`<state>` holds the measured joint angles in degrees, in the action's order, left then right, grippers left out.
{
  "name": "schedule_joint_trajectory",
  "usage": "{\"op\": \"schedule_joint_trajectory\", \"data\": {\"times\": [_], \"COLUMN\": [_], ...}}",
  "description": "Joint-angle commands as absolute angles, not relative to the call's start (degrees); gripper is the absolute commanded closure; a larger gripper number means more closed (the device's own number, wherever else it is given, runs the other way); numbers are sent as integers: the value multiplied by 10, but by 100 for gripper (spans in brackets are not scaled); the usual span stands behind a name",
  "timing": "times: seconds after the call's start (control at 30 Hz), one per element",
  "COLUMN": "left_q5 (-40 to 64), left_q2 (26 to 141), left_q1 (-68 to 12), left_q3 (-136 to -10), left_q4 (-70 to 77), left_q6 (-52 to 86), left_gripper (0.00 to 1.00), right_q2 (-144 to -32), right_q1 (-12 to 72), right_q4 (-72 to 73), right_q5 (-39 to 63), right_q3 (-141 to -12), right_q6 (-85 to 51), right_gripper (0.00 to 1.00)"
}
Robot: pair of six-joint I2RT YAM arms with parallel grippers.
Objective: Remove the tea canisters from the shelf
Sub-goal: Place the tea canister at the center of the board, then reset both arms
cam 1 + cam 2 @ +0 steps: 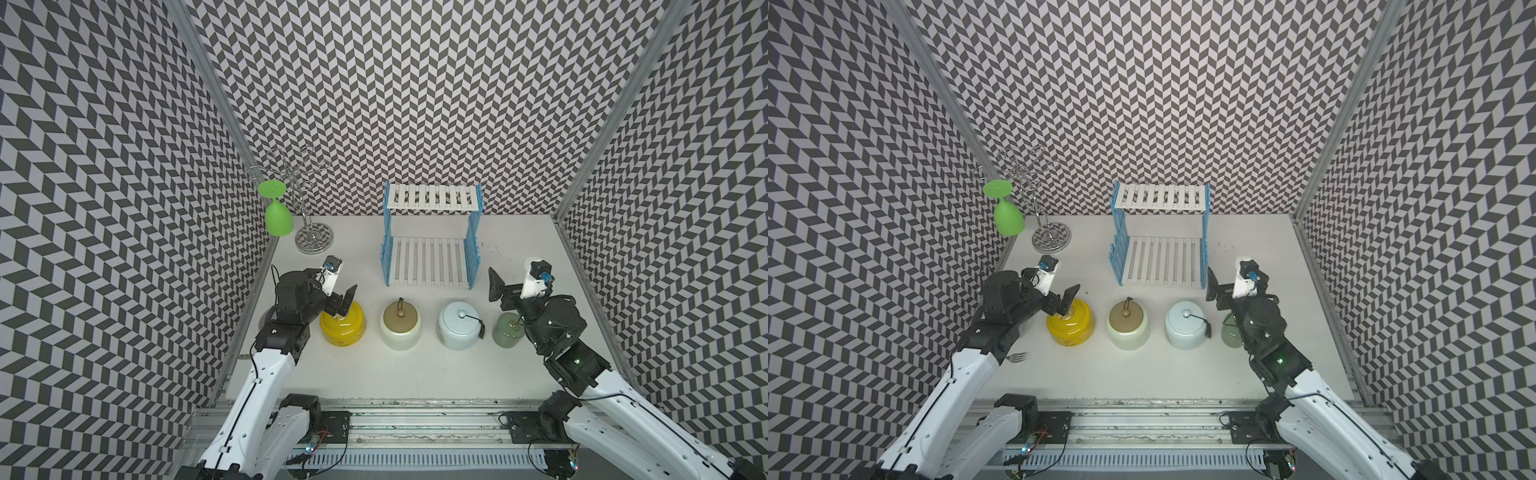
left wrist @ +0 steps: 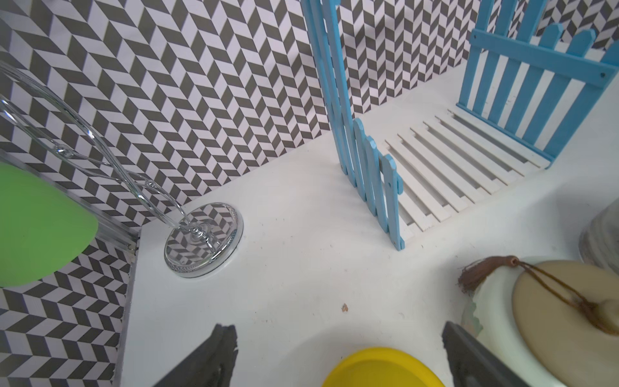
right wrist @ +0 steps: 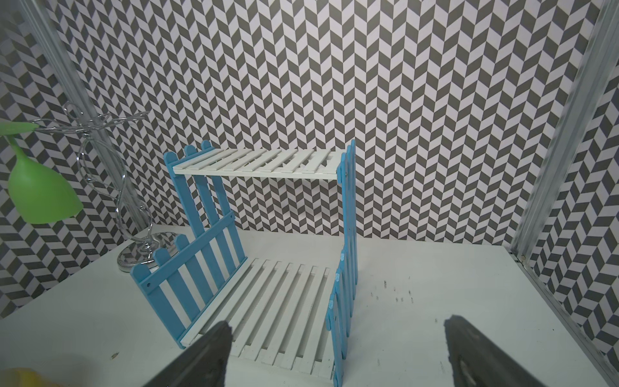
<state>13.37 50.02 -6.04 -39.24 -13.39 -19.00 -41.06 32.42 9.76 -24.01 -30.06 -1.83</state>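
shelf sitting bare, all four canisters lining up on the table

in both top views the shelf (image 1: 432,259) is standing at the centre of the frame against the back wall, and both of its white slatted boards are showing nothing on them. the right wrist view is confirming this: upper and lower tiers are lying bare.

the tea canisters are sitting in a row on the table (image 1: 415,374) below the shelf in the frame, well clear of it. from left to right they are the yellow canister (image 1: 343,330), the cream canister (image 1: 400,328), the pale blue canister (image 1: 458,328) and the sage green canister (image 1: 507,332), the last partly hiding behind the right arm.

the left gripper (image 1: 343,301) is hovering over the upper left edge of the yellow canister with its jaws standing wide; in the left wrist view the yellow lid is showing between the spread fingers (image 2: 214,355), and nothing is being held. the right gripper (image 1: 502,291) is hanging above the table at centre right, between the shelf and the sage green canister, jaws also wide and carrying nothing.

judging from this, the removal is looking complete; only drawing the arms back is seeming to remain.
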Motion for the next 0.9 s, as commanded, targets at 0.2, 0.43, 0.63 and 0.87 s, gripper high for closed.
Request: {"op": "schedule_joint_trajectory", "data": {"times": [0.2, 0.43, 0.63, 0.87], "left_q5": [46, 52, 76, 92], "left_q2": [564, 622, 687, 739], "left_q1": [-64, -58, -13, -5], "left_q3": [-369, -303, -279, -228], "left_q4": [44, 177, 292, 441], "left_q6": [-93, -63, -24, -36], "left_gripper": [0, 0, 0, 0], "right_q2": [-443, -470, -515, -568], "right_q1": [276, 228, 185, 153], "right_q4": [194, 220, 248, 308], "right_q5": [-245, -216, -193, -196], "right_q3": [-278, -259, -244, -219], "right_q6": [-31, -37, -38, -40], "right_gripper": [0, 0, 0, 0]}}
